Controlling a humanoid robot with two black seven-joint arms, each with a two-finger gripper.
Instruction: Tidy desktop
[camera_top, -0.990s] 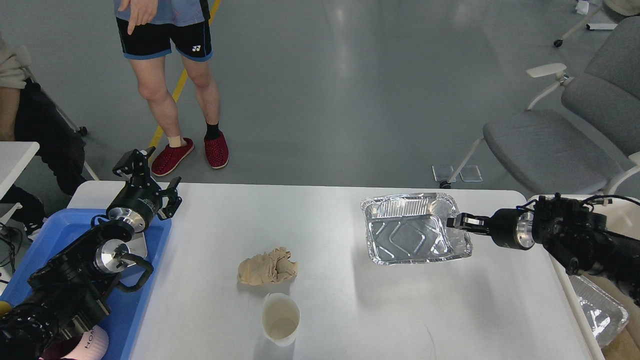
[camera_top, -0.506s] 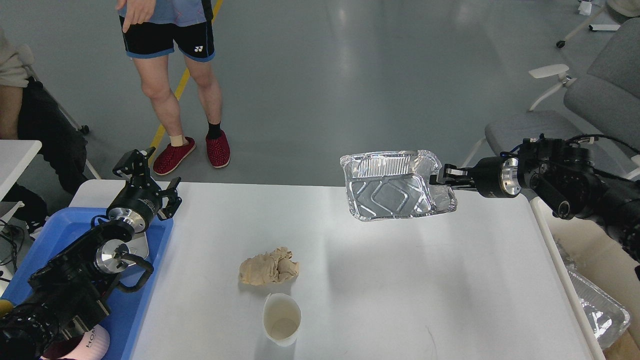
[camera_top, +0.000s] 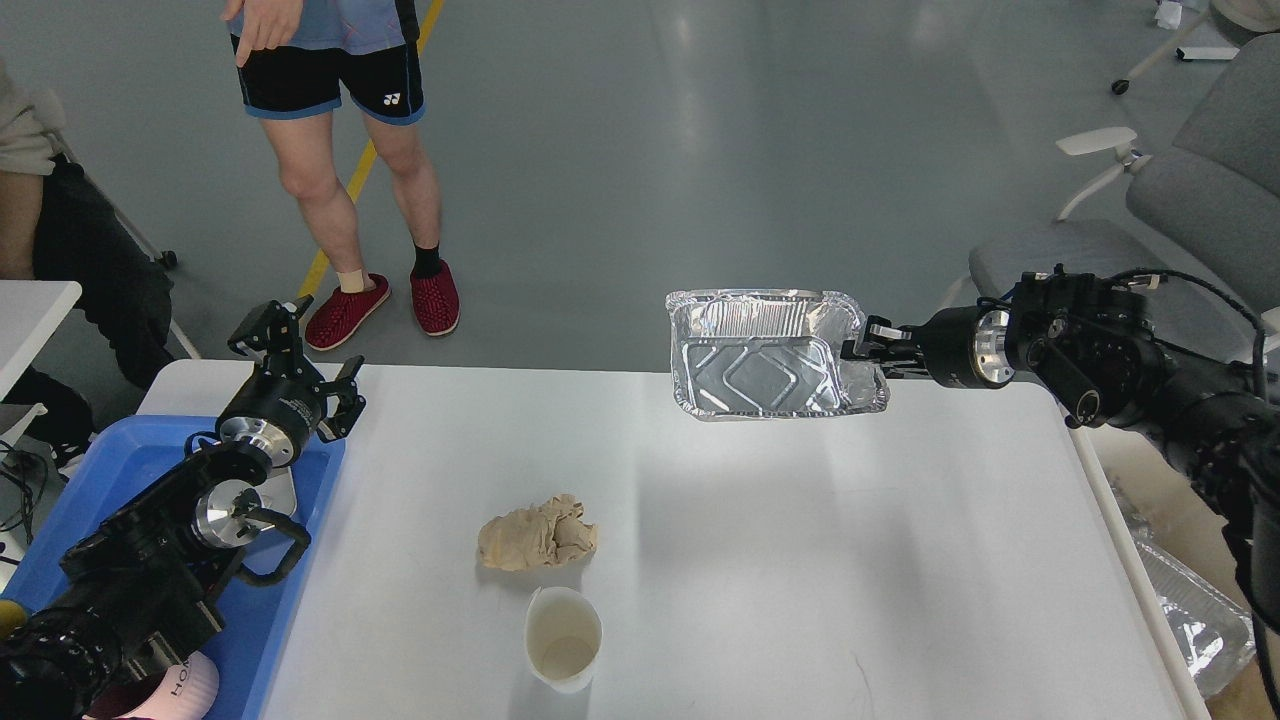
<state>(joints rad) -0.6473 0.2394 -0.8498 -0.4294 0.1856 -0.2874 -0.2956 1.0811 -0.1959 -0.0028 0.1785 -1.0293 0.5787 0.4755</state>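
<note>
The tabletop (camera_top: 800, 560) fills the lower view, and the foil tray (camera_top: 775, 353) — held just above it a second ago — is now held aloft over its far edge, its right rim clenched by the right end effector (camera_top: 862, 352). Removal seems underway; the crumpled napkin (camera_top: 538, 533) and paper cup (camera_top: 563, 638) remain, and the left end effector (camera_top: 300, 350) is released over the blue tray (camera_top: 120, 470).

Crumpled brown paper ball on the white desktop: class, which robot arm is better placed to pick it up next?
Left. The left gripper hangs open and empty over the blue plastic tray, nearer the crumpled brown paper ball; the right gripper holds the foil tray.

Two foil trays (camera_top: 775, 355), one crumpled napkin (camera_top: 537, 535), one paper cup (camera_top: 563, 637), one blue tray (camera_top: 110, 465).
</note>
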